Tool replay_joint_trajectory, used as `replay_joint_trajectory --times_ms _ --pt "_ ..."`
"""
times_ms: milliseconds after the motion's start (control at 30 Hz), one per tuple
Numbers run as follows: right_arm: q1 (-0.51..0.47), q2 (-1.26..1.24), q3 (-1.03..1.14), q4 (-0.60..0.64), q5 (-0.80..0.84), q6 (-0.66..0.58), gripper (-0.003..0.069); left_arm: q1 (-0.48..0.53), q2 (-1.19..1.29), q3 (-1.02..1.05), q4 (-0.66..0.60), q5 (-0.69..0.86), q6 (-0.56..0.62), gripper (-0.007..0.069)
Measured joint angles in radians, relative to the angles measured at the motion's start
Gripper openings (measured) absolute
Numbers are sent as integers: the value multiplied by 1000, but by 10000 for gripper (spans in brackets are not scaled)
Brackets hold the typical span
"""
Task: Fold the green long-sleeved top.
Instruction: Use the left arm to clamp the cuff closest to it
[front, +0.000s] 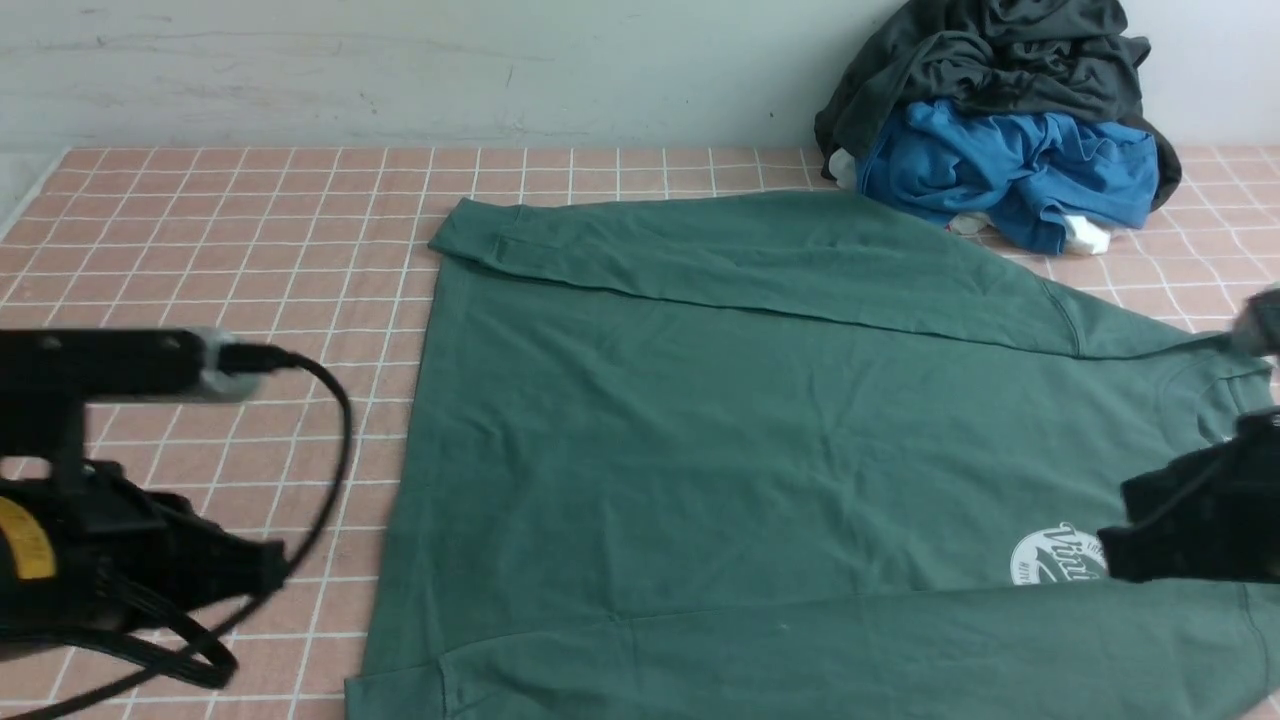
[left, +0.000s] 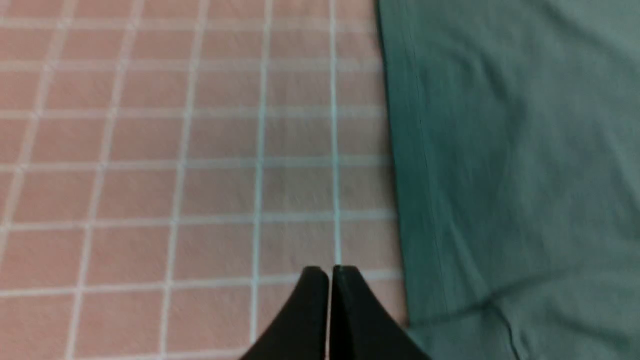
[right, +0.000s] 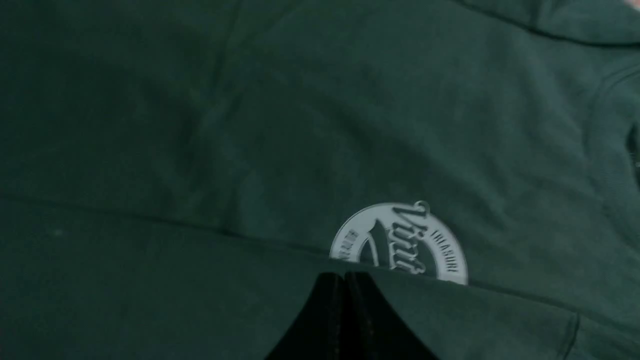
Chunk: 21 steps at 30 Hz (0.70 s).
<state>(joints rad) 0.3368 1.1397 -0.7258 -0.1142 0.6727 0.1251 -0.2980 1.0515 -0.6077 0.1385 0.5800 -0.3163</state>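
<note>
a pink checked table cover (front: 250, 220) fills most of the front view, running back to a pale wall along the top of the frame. the green long-sleeved top (front: 700, 430) lies spread flat on it, taking up the centre and the lower right of the frame, chest side up, with its neck at the right edge. one sleeve is folded across the body along the upper side, and the other lies across the lower side near the bottom edge. in the upper right corner sits a heap of clothes, a dark grey garment (front: 1000, 50) on top of a blue garment (front: 1000, 170), just beside the top's shoulder. the left gripper (left: 330, 271) is at the lower left of the front view, over bare table cover just beside the top's hem, its jaws pressed together and holding nothing. the right gripper (right: 344, 277) is at the right edge, over the top, jaws likewise pressed together and empty, its tips by the sleeve edge next to the white round logo (right: 400, 240).
</note>
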Motion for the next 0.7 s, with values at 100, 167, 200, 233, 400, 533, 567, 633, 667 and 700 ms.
replay_joint_trajectory --times_ms 100,167,200,233,400,533,567,633,667,700 --pt "54 135 -90 74 41 -74 -10 -72 137 -16 -39 40 44 32" --pt "70 197 -137 128 60 -110 -10 -85 215 -27 -55 47 52 73" --pt "72 232 -158 165 79 -131 -10 -87 255 -35 -63 50 53 101" --pt "73 262 -171 194 96 -153 -10 -88 285 -44 -70 50 53 126" --pt "74 333 -193 335 175 -310 -10 -90 412 -92 -104 48 49 285" --pt "74 335 -198 404 182 -396 -10 -90 473 -121 -131 47 50 336" --pt "74 335 -198 415 182 -409 -10 -90 486 -126 -139 46 50 335" --pt "74 335 -198 429 182 -430 -10 -90 511 -133 -139 45 50 310" --pt "74 335 -198 432 182 -433 -10 -90 519 -134 -139 45 50 286" --pt "74 335 -198 433 182 -435 -10 -90 525 -134 -139 45 50 256"
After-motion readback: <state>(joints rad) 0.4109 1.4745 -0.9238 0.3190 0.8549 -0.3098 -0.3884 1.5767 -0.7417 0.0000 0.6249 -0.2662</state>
